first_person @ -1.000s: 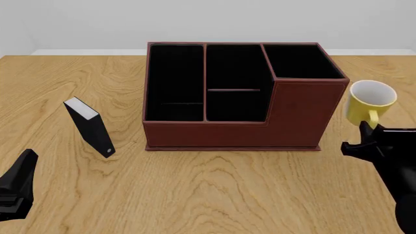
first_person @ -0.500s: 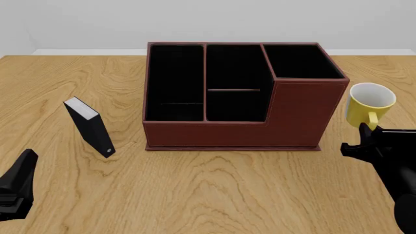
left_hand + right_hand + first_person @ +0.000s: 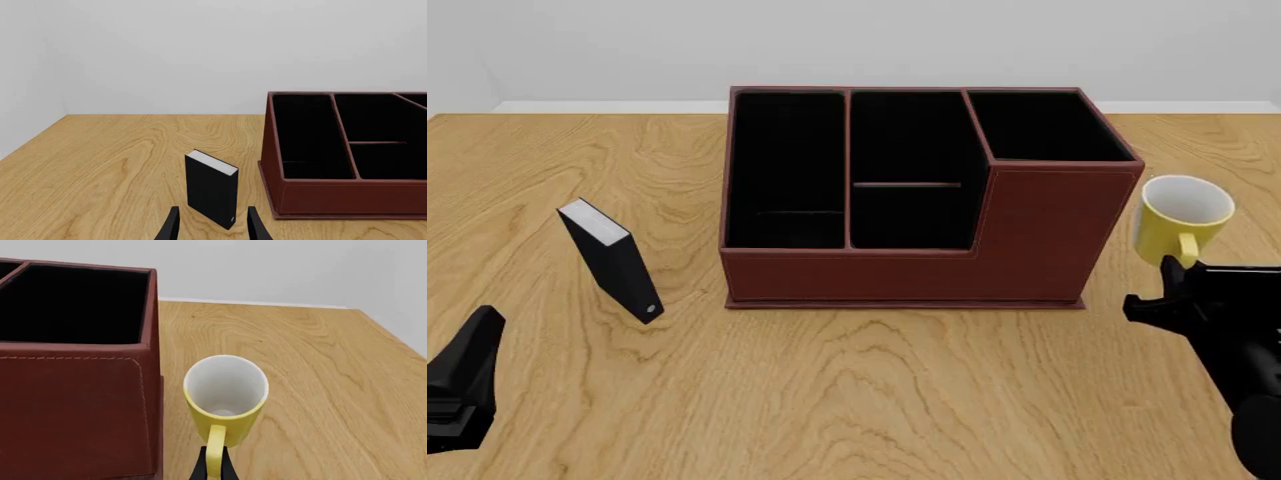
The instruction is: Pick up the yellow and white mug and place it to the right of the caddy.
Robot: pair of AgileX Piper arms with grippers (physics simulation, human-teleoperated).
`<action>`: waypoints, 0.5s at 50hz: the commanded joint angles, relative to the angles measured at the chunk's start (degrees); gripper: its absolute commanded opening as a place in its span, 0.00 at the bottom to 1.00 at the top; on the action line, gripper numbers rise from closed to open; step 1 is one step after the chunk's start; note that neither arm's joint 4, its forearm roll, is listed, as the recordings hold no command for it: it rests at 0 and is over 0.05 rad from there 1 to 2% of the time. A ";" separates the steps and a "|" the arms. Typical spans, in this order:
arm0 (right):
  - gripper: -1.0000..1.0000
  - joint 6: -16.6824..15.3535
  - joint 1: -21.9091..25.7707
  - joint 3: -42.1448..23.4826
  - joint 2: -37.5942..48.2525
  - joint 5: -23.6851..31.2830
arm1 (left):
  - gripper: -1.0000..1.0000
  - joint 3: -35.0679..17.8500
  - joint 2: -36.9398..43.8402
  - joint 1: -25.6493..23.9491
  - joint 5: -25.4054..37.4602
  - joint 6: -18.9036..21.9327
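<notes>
The yellow and white mug (image 3: 1181, 218) (image 3: 225, 396) is upright just right of the caddy (image 3: 921, 265) (image 3: 73, 400), a small gap from its tall corner wall. My right gripper (image 3: 1182, 268) (image 3: 215, 466) is shut on the mug's yellow loop handle, on the near side of the mug. I cannot tell whether the mug's base touches the table. At the near left, far from the mug, my left gripper (image 3: 467, 370) (image 3: 213, 212) is open with nothing between its fingers. The left wrist view shows the caddy's (image 3: 347, 190) left compartments.
A small black-and-white box (image 3: 614, 262) (image 3: 212, 192) stands on the wood table (image 3: 868, 400) left of the caddy, a little beyond my left gripper. Bare wood (image 3: 333, 390) extends right of the mug to the table edge. A pale wall is behind the table.
The mug has sunk slightly toward the table beside the caddy, still held by my right gripper. The left arm has not moved.
</notes>
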 commanded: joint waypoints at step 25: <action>0.00 0.78 -0.32 -0.95 2.61 -0.10 | 1.00 0.00 0.00 0.00 0.00 0.00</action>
